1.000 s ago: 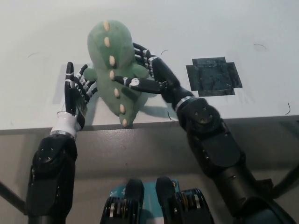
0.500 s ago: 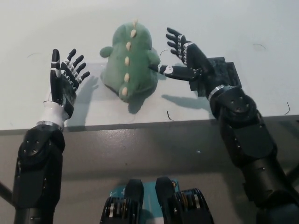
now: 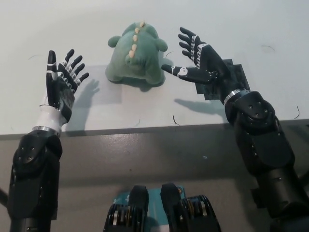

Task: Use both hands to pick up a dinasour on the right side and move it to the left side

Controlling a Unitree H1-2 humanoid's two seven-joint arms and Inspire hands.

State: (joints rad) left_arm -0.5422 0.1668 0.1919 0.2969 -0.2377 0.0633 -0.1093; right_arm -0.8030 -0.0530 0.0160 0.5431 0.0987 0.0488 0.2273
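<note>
On desk mid-width, toward far edge, dinosaur (image 3: 136, 56) rests free. Left hand (image 3: 60, 85) and right hand (image 3: 199, 63) flank it, fingers spread, holding nothing. Close palms evenly on both flanks before lifting.

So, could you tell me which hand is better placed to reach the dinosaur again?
The right hand: it is open just beside the dinosaur, while the open left hand is farther off.

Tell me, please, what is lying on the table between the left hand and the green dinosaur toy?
A pale grey rectangular sheet. In the head view, the sheet with the hand's shadow separates the open left hand from the dinosaur.
</note>
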